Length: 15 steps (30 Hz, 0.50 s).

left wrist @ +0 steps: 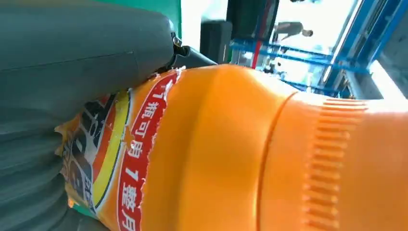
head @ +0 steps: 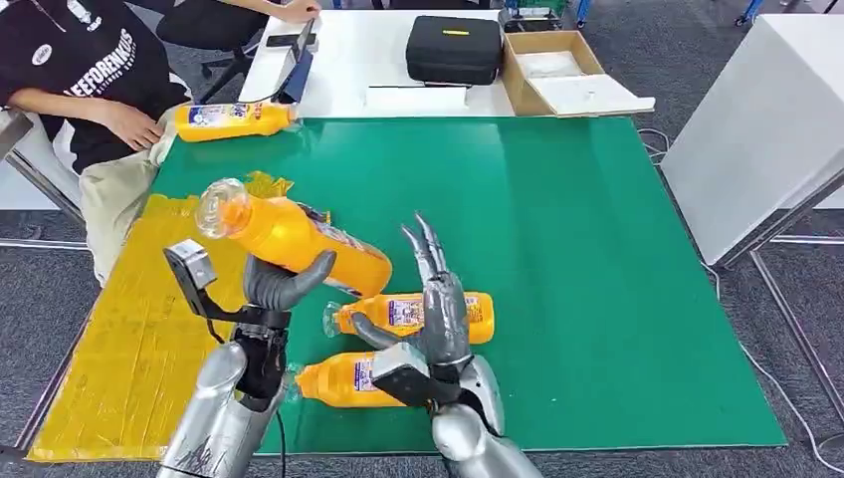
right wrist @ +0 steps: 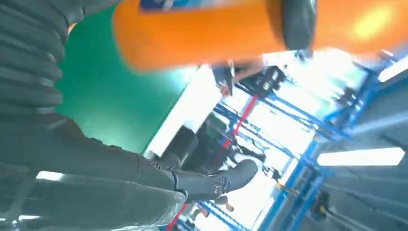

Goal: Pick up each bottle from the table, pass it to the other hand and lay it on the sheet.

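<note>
My left hand [head: 282, 286] holds an orange bottle [head: 295, 236] in the air above the near left of the green table, tilted with its clear cap up and to the left. The left wrist view shows that bottle [left wrist: 231, 154] close up against the grey thumb. My right hand [head: 436, 299] is raised just right of the held bottle, fingers spread and pointing up, holding nothing. Two more orange bottles lie on the table near me: one [head: 418, 315] behind the right hand, one [head: 343, 381] nearer the front edge. The yellow sheet [head: 139, 329] lies at the left.
A fourth orange bottle [head: 234, 120] lies at the far left corner of the green table [head: 597, 279], beside a seated person [head: 85, 80]. Behind it on a white table are a black case [head: 455, 48] and an open cardboard box [head: 557, 70]. A white cabinet [head: 766, 119] stands right.
</note>
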{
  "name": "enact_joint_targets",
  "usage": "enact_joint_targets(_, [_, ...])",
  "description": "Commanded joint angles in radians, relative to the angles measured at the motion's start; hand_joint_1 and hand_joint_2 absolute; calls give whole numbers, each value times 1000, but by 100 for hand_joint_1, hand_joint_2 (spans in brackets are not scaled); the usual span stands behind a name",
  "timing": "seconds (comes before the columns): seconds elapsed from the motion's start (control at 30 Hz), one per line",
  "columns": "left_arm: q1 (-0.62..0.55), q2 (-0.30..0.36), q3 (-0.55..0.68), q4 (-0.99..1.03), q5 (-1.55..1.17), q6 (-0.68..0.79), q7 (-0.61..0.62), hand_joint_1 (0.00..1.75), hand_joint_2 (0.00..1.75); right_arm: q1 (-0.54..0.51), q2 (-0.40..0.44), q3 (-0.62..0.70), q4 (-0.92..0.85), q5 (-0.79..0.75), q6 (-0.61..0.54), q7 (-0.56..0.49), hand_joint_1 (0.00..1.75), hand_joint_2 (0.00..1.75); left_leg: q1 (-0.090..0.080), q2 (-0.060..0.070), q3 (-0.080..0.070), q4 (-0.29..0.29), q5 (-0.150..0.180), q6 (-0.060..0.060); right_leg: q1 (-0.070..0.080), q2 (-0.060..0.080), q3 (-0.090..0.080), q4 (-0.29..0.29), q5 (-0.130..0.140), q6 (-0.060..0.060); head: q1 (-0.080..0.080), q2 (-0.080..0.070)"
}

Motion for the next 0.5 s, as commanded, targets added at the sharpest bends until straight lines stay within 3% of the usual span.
enact_joint_targets(0.03, [1, 19, 32, -8, -1, -6, 0, 175, 175, 58, -94, -7, -203, 4, 15, 9, 0, 175, 1, 0, 2, 0, -1, -3, 1, -1, 3, -1, 0, -2, 0, 0])
enact_joint_targets(0.2, [4, 21, 32, -8, -2, -5, -1, 175, 175, 63, -100, -6, -209, 4, 15, 3, 0, 175, 1, 0, 2, 0, 0, -3, 1, -1, 2, -1, 0, -2, 0, 0])
enact_joint_targets(0.33, [41, 36, 47, -31, -58, 77, -53, 175, 175, 180, -194, -20, -396, 32, -21, -14, 0, 175, 1, -1, 3, -1, 0, -2, 1, -2, 3, -2, 0, -1, 0, 0])
enact_joint_targets(0.4, [61, 37, 62, -82, -197, 228, -100, 175, 175, 212, -232, -31, -459, 42, -62, -7, 0, 175, 1, -2, 4, -1, -1, -3, 1, -3, 5, -2, -1, -2, 0, 0])
enact_joint_targets(0.43, [80, 40, 63, -129, -478, 489, -165, 175, 175, 226, -244, -46, -485, 63, -101, -2, 0, 175, 1, -1, 3, 0, -1, -2, 1, -1, 3, -1, -1, -1, 0, 0])
enact_joint_targets(0.5, [104, 49, 62, -180, -799, 716, -121, 175, 175, 233, -260, -55, -511, 77, -134, 3, 0, 175, 2, 0, 8, 0, -4, -5, 2, -1, 9, -2, -3, -3, 0, 0])
